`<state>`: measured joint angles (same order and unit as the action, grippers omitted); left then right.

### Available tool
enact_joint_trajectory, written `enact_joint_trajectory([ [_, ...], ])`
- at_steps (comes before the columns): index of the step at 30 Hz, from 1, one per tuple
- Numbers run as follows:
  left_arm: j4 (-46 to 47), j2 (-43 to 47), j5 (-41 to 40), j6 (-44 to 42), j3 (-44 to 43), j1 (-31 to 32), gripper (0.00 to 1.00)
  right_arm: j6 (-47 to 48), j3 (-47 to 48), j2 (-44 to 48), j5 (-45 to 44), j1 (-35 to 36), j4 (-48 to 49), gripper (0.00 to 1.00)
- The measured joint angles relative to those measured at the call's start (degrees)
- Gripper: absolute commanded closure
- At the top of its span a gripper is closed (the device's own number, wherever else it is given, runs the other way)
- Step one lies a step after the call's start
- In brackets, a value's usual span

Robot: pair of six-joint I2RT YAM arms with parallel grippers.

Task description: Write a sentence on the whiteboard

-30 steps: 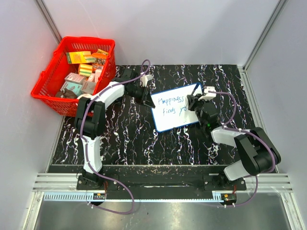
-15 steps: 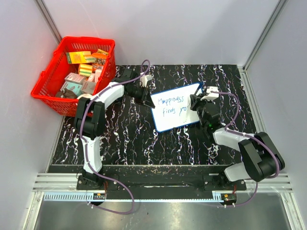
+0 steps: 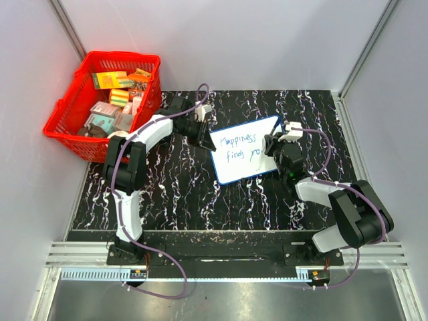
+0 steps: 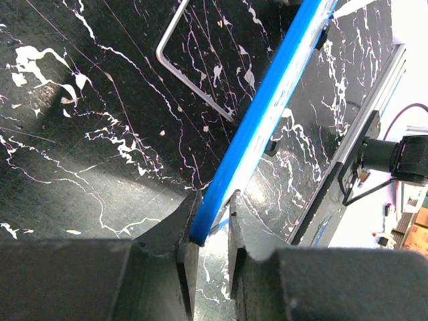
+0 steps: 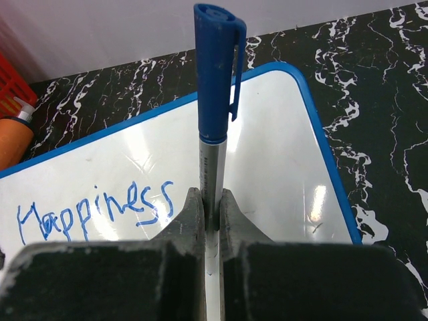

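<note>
Left gripper (image 4: pixel 208 231) pinched on the blue rim of the whiteboard (image 3: pixel 234 170), centre of the top view. Right gripper (image 5: pixel 210 207) clamped on a marker (image 5: pixel 215 80), cap up, at the right end of the sentence (image 3: pixel 239 147). Red basket (image 3: pixel 124 55), upper left: assorted small boxes (image 3: pixel 110 79) piled inside.

The small, flat, rectangular whiteboard (image 3: pixel 244 167) has a white face and a thin bright blue rim. The handwritten sentence (image 3: pixel 239 142) on it is blue. The marble-patterned tabletop (image 3: pixel 180 194) is black with white veins. The plastic mesh basket (image 3: pixel 67 124) is red. The marker pen (image 5: pixel 215 80) has a blue cap and a silver barrel.
</note>
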<state>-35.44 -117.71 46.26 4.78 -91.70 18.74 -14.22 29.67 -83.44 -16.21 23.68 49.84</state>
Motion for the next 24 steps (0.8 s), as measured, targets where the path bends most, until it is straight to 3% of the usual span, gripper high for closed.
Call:
enact_joint_trajectory([
  [24, 0.2, 0.0, 0.0, 0.0, 0.4, 0.0, 1.00, 0.3, 2.9, -3.3, -1.1, 0.0, 2.3, 1.00],
])
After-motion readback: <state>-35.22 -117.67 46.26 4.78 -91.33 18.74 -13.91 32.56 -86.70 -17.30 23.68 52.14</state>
